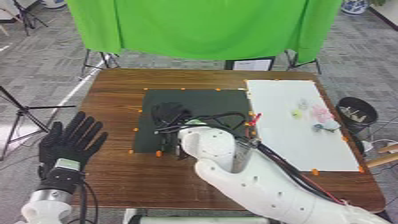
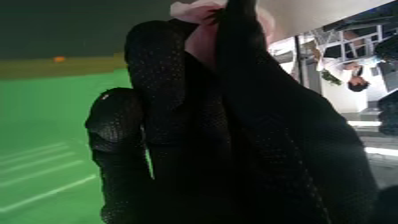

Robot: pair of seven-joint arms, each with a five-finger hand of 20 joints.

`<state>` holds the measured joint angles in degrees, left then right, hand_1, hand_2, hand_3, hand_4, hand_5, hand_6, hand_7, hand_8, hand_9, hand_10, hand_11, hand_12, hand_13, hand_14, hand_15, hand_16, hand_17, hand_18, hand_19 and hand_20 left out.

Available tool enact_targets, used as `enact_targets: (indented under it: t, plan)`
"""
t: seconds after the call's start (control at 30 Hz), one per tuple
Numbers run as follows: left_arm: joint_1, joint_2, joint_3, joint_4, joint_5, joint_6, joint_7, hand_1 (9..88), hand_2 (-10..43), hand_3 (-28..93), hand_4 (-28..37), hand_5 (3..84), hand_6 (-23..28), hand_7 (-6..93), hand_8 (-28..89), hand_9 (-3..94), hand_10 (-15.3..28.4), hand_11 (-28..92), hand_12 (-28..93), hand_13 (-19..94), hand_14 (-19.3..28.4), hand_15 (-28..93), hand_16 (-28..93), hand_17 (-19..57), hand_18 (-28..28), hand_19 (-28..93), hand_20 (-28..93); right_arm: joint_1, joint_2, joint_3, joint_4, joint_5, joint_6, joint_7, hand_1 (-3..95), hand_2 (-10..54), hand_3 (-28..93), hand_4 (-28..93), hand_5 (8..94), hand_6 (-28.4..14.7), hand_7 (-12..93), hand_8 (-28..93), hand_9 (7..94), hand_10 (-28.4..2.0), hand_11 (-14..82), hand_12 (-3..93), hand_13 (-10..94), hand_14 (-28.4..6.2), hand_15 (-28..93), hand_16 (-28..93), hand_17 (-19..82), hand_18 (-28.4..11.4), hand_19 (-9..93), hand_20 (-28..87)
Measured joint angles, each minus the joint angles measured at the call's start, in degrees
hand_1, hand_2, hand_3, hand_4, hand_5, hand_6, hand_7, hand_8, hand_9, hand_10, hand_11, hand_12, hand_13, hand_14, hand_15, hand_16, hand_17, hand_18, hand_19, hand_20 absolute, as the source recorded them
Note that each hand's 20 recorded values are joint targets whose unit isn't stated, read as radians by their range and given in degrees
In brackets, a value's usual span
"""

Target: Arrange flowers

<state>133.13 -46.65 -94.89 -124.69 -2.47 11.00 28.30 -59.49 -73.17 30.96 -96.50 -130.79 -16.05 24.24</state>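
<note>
My right hand (image 1: 169,113) is over the dark mat (image 1: 209,97), its fingers held about level. In the right wrist view, that hand (image 2: 191,115) has its fingers and thumb close together around a pink flower (image 2: 202,42), whose petals show on both sides of a finger near the tips. The flower's stem is hidden behind the glove. On the white board (image 1: 275,145) lie loose flowers: a pink one (image 1: 322,114), a pale one (image 1: 303,104) and a yellowish one (image 1: 298,114). My left hand (image 1: 64,145) is held nearly level with straight, spread fingers at the table's left side.
Orange markers line the mat and board on the brown table (image 1: 111,175). Beside the board, a black bin (image 1: 357,111) stands on the floor. A green cloth (image 1: 209,30) hangs behind the table. My right forearm and its cables cross the board's left edge, near a small red item (image 1: 255,119).
</note>
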Motion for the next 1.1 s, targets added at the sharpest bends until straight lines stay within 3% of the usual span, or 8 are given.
enact_targets:
  t: [0.3,0.5,0.73,1.1]
  plan:
    - [-1.03,-0.45,1.02,0.49,0.40,0.11,-1.50,27.5,12.8,73,-28.3,43.4,8.8,12.4,-8,36.2,15.2,20,12,26,15.6,36,-6,-7.0,14.7,35,11,-0.37,-2.24,-0.20,3.47,2.57,0.45,0.85,54.6,-8.3,73,-28,67.6,-2.3,21,-1,73.8,-11.5,11.2,26.6,74,-8.1,51,35,42,-21.5,89,37]
    - [-2.23,-0.64,1.66,0.85,0.78,0.17,-2.78,27.5,12.8,73,-28.3,43.4,8.7,12.4,-8,36.2,15.2,21,12,26,15.6,36,-6,-7.0,14.8,35,11,-0.62,-3.48,-0.20,4.22,2.25,0.79,2.54,51.5,-9.4,78,-28,62.1,-2.5,22,-6,62.8,-14.6,16.1,16.8,71,-8.2,53,36,41,-21.3,89,36]
    - [-2.09,-0.71,1.30,0.85,0.63,0.79,-2.79,27.7,12.3,73,-28.3,43.5,8.8,12.5,-8,36.4,15.2,21,12,26,15.6,36,-6,-7.0,14.8,35,11,-1.53,-3.52,-0.10,4.12,2.52,1.16,4.03,50.5,-9.5,77,-28,61.1,-2.6,21,-13,59.1,-15.4,14.4,15.9,70,-8.1,52,36,41,-21.3,88,35]
    - [-1.83,-0.52,0.93,0.86,0.86,0.82,-2.67,35.3,1.4,71,-25.9,42.9,8.1,13.9,-8,35.9,14.3,22,12,26,15.0,37,-6,-7.0,14.6,36,11,-2.32,-3.31,0.23,2.15,3.97,1.26,5.00,44.7,-9.5,80,-28,52.6,-4.7,19,-13,52.0,-17.4,12.7,15.4,68,-10.0,55,31,41,-21.3,88,33]
